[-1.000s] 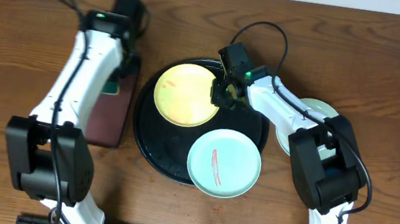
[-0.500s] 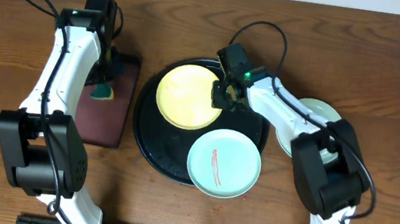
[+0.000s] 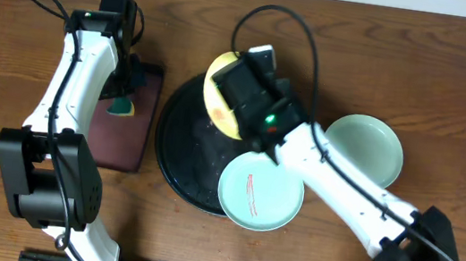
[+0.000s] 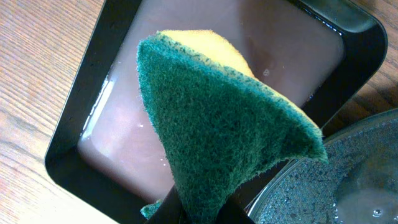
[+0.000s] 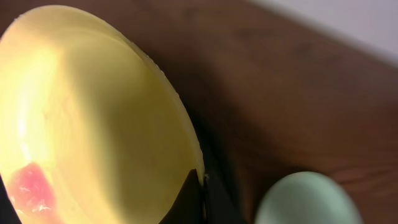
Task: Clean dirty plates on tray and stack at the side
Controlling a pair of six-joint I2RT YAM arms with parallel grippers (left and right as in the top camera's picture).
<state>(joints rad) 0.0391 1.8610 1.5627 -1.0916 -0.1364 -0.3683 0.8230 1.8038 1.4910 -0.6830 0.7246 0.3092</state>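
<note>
The right gripper (image 5: 199, 200) is clamping the rim of the smeared yellow plate (image 3: 217, 91), holding it tilted over the black tray's (image 3: 181, 151) far side, mid-worktop. The left gripper (image 4: 199, 214) is pinching a sponge (image 4: 217, 143) over the maroon tray (image 4: 118, 130). A smeared mint plate (image 3: 261, 190) is resting on the black tray, and a second mint plate (image 3: 366, 148) is lying nearer the right edge.

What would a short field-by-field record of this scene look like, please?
Left jaws: shut on the sponge, over the maroon tray
Right jaws: shut on the rim of the yellow plate
Yellow plate state: tilted, over the back edge of the black tray, red smear showing
Streaked mint plate: on the black tray's front-right rim
Other mint plate: on the table, right of the black tray, no smear visible
</note>
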